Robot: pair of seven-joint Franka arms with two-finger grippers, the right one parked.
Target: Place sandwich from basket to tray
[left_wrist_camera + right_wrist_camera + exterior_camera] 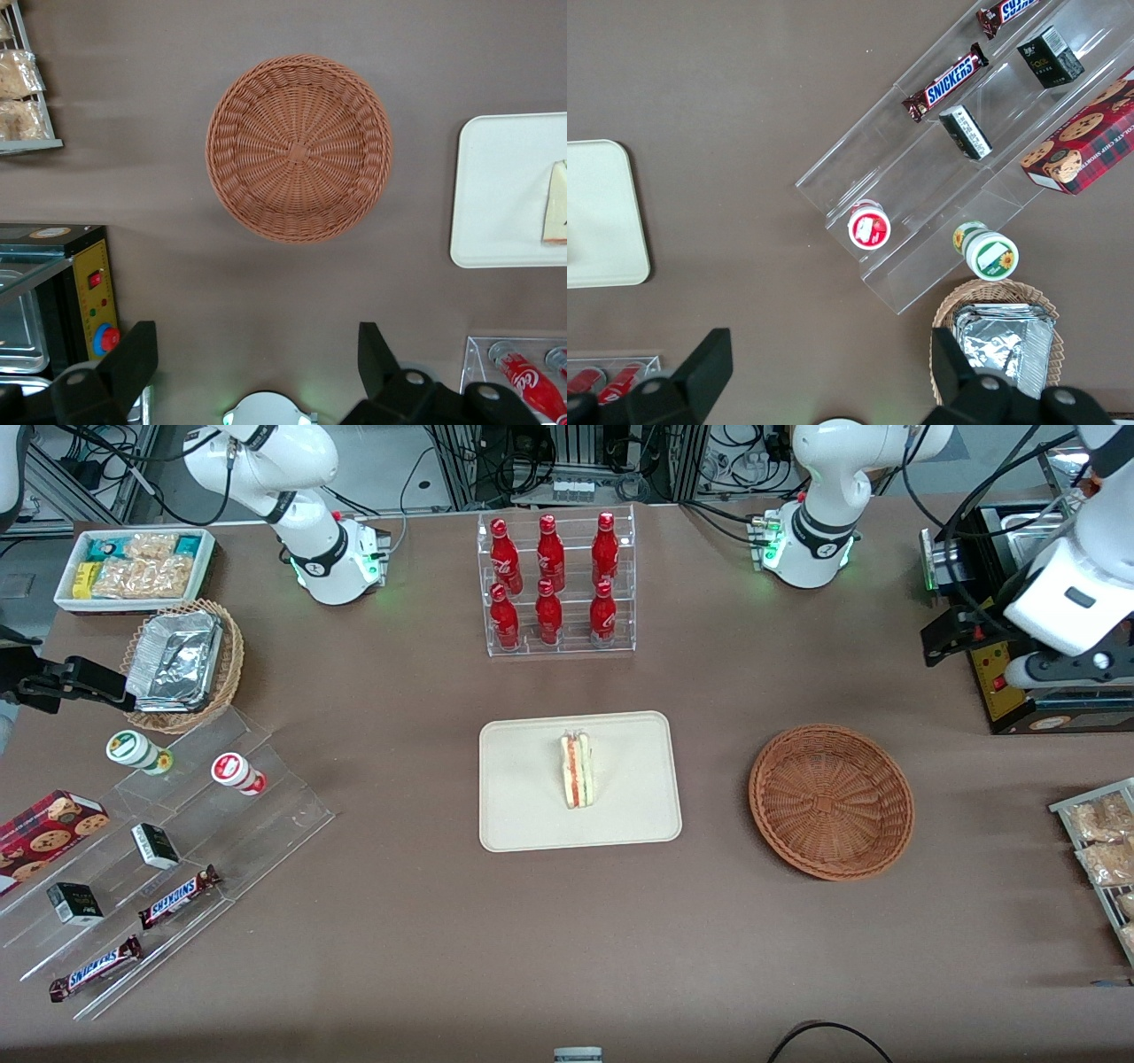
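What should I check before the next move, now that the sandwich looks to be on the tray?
1. Sandwich rests on the tray: ok.
2. Sandwich lies well inside the tray's rim, not overhanging: ok.
3. Basket holds nothing: ok.
4. Gripper is open and holds nothing: ok.
5. Gripper is high above the table, nearer the arm's base than the basket, clear of sandwich and tray: ok.
6. Sandwich filling intact underneath: cannot tell.
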